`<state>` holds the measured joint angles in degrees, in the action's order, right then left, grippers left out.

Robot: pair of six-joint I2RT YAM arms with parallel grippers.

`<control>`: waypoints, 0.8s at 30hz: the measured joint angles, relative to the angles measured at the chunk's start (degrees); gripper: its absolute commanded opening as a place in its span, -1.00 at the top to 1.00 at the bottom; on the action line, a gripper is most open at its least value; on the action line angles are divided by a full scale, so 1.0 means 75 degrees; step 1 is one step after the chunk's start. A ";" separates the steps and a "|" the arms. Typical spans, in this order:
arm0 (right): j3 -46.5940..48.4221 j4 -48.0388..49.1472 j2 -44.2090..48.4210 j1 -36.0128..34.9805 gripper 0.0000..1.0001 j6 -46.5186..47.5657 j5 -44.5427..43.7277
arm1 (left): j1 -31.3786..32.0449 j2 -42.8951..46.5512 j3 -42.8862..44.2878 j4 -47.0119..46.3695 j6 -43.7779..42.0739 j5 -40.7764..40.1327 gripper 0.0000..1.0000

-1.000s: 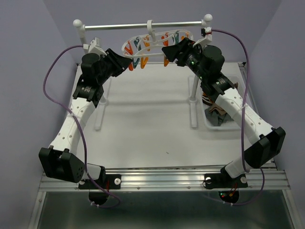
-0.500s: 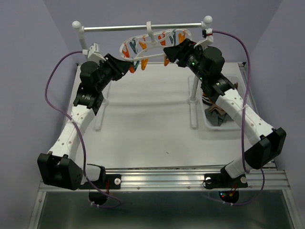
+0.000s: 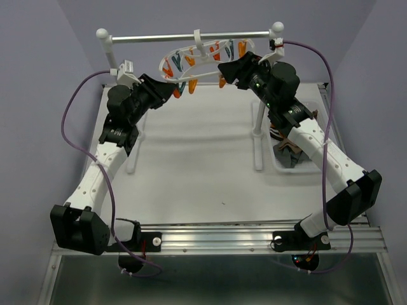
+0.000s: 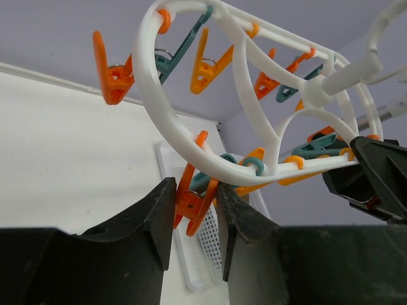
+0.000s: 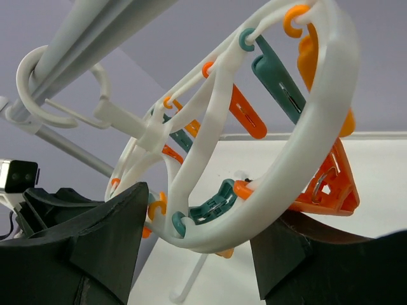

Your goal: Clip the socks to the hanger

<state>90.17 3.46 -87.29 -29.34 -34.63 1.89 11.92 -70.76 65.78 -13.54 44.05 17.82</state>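
The left gripper (image 4: 195, 187) has its fingers drawn in on an orange clip (image 4: 191, 204), pinching it from both sides; the clip hangs from the hanger (image 4: 147, 82). The right gripper (image 5: 206, 213) stands wide open, with the hanger's white rim passing between its fingers. The socks (image 3: 287, 152) lie in a tray (image 3: 277, 163), well apart from both pairs of fingers.

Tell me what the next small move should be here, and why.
Probably ease the right gripper back off the hanger and down toward the socks in the bin. The left gripper pinches an orange clip, the right only straddles the ring, and neither holds a sock.
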 measured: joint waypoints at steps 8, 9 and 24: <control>0.0000 0.0117 0.0000 -0.0009 -0.17 0.0044 -0.0050 | 0.0006 -0.0306 0.0286 0.0163 -0.0338 -0.0035 1.00; 0.0000 0.0114 0.0000 -0.0009 -0.17 0.0044 -0.0052 | 0.0012 -0.0306 0.0294 0.0178 -0.0396 -0.0038 1.00; 0.0178 -0.0472 -0.0073 0.0000 -1.00 0.0315 -0.0076 | 0.0044 -0.0399 0.0708 0.0729 -0.0711 -0.0391 1.00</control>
<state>91.50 -0.08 -87.83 -29.34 -32.27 1.32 12.25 -73.76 71.09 -8.08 38.72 14.90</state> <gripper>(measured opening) 0.963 0.396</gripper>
